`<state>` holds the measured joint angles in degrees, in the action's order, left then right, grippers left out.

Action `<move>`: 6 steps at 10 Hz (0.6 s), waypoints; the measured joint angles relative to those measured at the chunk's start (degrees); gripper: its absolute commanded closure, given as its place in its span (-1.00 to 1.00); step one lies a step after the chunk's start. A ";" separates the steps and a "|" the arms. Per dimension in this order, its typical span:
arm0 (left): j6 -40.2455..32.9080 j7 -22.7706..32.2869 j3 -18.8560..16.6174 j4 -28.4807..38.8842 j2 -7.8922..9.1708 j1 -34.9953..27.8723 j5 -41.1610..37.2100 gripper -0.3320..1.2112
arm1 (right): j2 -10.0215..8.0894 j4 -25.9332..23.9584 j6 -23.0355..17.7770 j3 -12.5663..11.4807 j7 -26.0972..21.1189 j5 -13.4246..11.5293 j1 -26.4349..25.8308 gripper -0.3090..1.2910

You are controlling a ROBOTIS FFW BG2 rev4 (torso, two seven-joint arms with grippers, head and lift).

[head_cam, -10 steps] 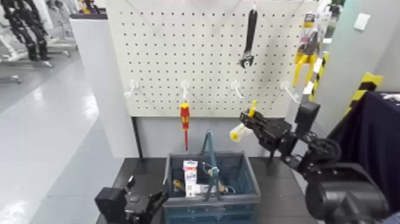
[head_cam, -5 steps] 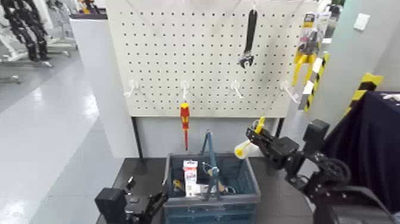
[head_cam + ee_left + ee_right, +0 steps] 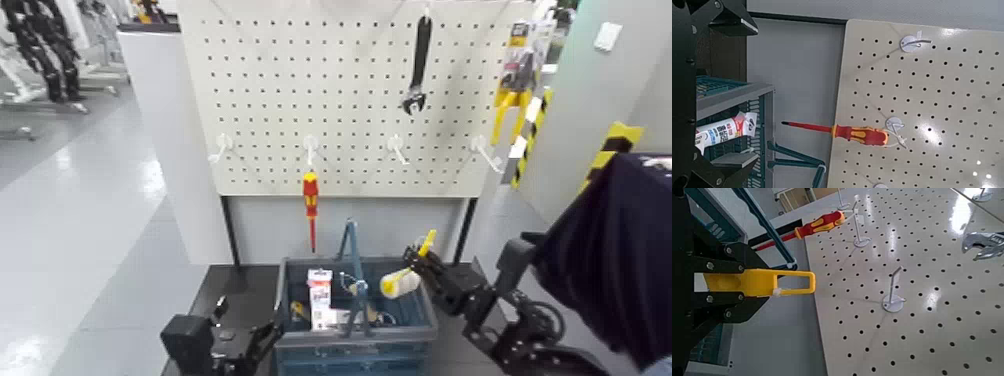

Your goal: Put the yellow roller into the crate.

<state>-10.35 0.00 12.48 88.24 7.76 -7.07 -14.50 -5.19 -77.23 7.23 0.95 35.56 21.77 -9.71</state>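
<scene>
The head view looks forward and down from above, farthest back, taking in the whole crate (image 3: 357,340) and most of the board (image 3: 345,120). Both wrist views sit closer and show the board turned sideways. All three share the board, the screwdriver (image 3: 311,208) and part of the crate; head and right wrist share the wrench (image 3: 418,65).

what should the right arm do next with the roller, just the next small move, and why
Probably ease the right tool a little toward the robot's left, then lower. It has the yellow roller shut between its fingers, and the roller's white head shows at the right part of the crate, while the tool itself looks nearer the right rim, so lowering straight down might catch it.
</scene>
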 measured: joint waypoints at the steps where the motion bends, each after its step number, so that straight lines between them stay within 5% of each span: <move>1: 0.00 0.00 0.00 0.00 -0.03 0.03 0.00 -0.34 | 0.06 1.42 -0.23 0.96 -1.11 -0.05 -0.39 0.92; 6: -0.09 0.00 0.15 -0.16 0.03 0.12 0.00 -0.34 | 0.69 6.58 -0.20 3.74 -2.16 -2.24 -2.23 0.65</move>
<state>-10.44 0.00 12.63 88.08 7.80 -6.95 -14.50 -4.50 -70.66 7.03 4.68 33.40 19.52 -11.94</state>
